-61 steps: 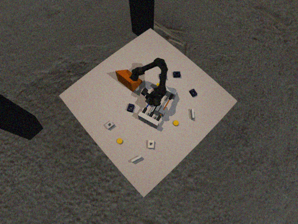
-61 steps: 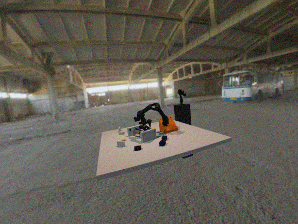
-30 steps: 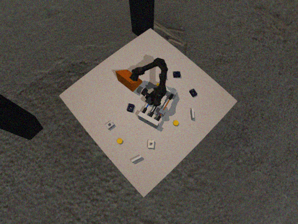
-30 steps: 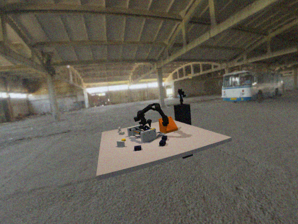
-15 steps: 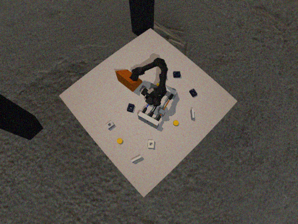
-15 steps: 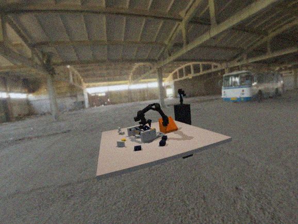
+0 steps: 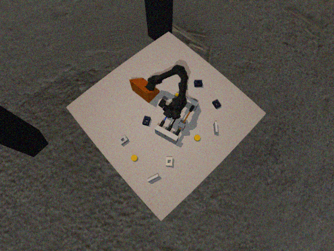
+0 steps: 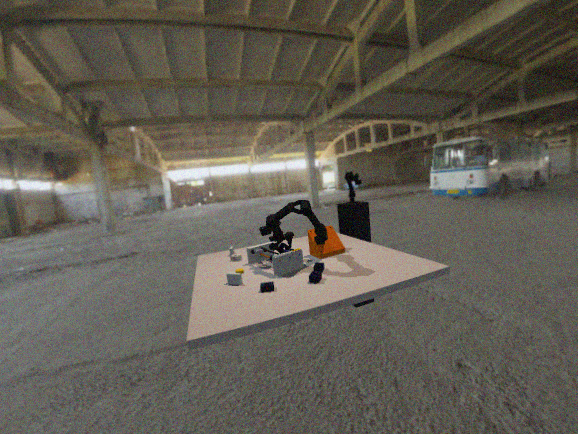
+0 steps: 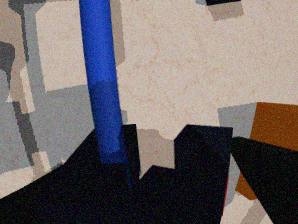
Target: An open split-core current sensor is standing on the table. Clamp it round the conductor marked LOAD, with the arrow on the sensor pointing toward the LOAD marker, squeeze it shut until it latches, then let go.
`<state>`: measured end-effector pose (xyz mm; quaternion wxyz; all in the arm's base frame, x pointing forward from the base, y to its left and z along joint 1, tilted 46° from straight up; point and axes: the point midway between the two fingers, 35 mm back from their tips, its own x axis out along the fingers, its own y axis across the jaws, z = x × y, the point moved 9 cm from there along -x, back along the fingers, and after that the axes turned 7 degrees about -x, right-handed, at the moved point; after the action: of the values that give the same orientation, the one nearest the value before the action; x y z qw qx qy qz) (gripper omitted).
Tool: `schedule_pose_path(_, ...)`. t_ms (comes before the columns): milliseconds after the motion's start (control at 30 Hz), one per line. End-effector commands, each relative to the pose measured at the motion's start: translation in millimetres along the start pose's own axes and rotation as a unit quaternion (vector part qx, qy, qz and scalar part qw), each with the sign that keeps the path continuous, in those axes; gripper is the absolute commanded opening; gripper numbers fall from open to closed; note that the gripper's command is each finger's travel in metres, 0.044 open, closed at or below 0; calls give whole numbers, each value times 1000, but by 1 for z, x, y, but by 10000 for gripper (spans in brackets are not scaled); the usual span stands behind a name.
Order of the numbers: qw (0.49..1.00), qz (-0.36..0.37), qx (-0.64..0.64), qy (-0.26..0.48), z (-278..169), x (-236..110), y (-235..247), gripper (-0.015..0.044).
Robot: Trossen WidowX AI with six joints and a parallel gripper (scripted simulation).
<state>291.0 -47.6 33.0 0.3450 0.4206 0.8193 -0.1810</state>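
Observation:
My gripper [image 7: 172, 116] [image 8: 281, 246] [image 9: 162, 154] is open, over the grey-walled fixture [image 7: 166, 133] [image 8: 288, 263], with its fingers on either side of the black sensor. The sensor [image 9: 200, 165] stands with its notched open top up at the bottom of the wrist view; the right finger is very close to its side. The blue conductor [image 7: 165, 118] [image 9: 98, 45] runs down to the sensor's left part; whether it lies inside the jaws cannot be told. An orange conductor [image 7: 188, 116] runs parallel. The sensor's arrow and the LOAD marker are not readable. The arm hides the sensor in the top view.
An orange wedge-shaped block [image 7: 140, 87] [image 8: 327, 243] [image 9: 275, 125] stands beside the fixture at the arm's base. Dark blocks [image 7: 146, 121] [image 7: 198, 83] [image 7: 216, 104], yellow discs [image 7: 197, 137] [image 7: 134, 158] and pale pieces [image 7: 169, 161] [image 7: 216, 127] [image 7: 153, 177] lie around it.

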Motion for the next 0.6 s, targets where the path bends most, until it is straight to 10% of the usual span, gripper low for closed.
schedule_pose_path(0,1000,-7,5,2,0,-1,-2,373)
schedule_pose_path(567,1000,-7,5,2,0,-1,-2,260)
